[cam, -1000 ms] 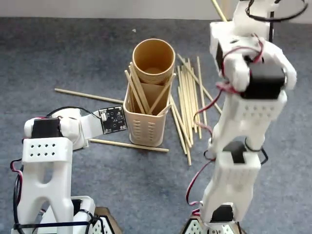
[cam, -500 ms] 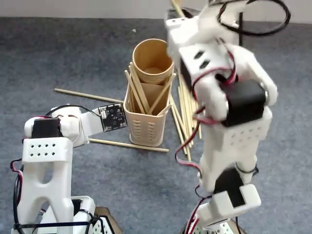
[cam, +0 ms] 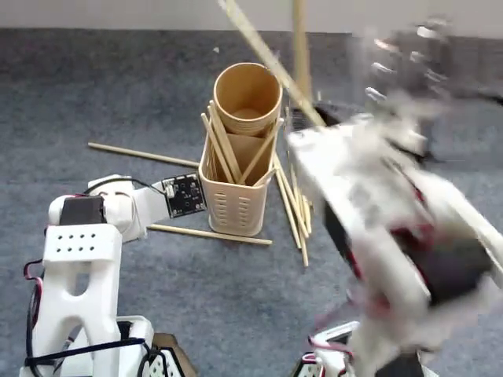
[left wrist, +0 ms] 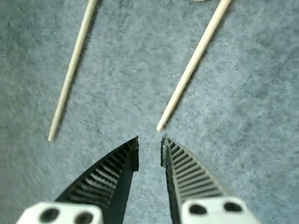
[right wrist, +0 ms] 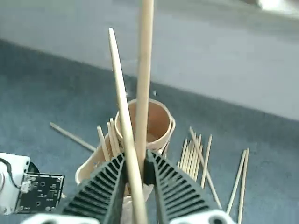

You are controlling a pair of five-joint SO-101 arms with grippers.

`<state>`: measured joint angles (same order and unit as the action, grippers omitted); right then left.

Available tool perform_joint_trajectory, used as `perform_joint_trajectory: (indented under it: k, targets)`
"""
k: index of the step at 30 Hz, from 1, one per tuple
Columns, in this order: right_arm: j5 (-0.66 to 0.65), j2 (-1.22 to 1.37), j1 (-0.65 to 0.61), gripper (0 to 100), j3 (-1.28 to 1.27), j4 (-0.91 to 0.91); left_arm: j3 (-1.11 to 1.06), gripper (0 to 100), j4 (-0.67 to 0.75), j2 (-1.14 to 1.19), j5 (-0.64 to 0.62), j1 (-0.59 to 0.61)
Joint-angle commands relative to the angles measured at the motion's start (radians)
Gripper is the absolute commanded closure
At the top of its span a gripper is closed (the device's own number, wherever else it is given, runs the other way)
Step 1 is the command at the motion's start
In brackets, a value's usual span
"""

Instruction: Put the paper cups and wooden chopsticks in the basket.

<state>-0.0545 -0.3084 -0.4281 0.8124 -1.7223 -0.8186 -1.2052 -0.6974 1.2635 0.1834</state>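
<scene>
The right pincer (right wrist: pixel 135 161) is clenched on two wooden chopsticks (right wrist: pixel 145 70). In the high view they stick up at the top middle of the frame, above the basket (cam: pixel 232 208). The basket stands in the middle of the frame, with a paper cup (cam: pixel 247 98) and some sticks already inside it.

I think the step now is to drop these two sticks into the basket. To do it well, the arm should tip the sticks so one end points down into the gap beside the cup. It should go slowly, because long sticks can bump the cup or knock the basket over. The pincer should let go only when the ends are well inside.

More loose chopsticks (cam: pixel 295 228) lie on the table (cam: pixel 118 86) just right of the basket, and two more lie to its left. The left pincer (left wrist: pixel 149 144) is a little open and holds nothing. It hangs low over the table, with the tip of one chopstick (left wrist: pixel 194 60) just in front of it. That stick looks like a good one for it to pick next.
</scene>
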Motion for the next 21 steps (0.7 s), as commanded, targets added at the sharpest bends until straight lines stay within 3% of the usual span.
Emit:
perform_joint_trajectory:
  k: [1,8,16,21]
  targets:
    - [0.000,-0.099,-0.010,99.5,-0.315,0.325,-0.016,88,0.015,-0.022,-0.006,0.005]
    - [0.048,-0.211,-0.071,99.5,-0.785,0.792,-0.030,88,0.015,-0.022,-0.006,0.015]
    - [0.028,-0.659,-0.097,99.5,-1.618,1.469,-0.033,88,0.015,-0.022,-0.009,0.012]
    - [-0.002,-0.707,-0.140,99.5,-1.738,1.494,-0.033,88,0.015,-0.022,-0.011,0.015]
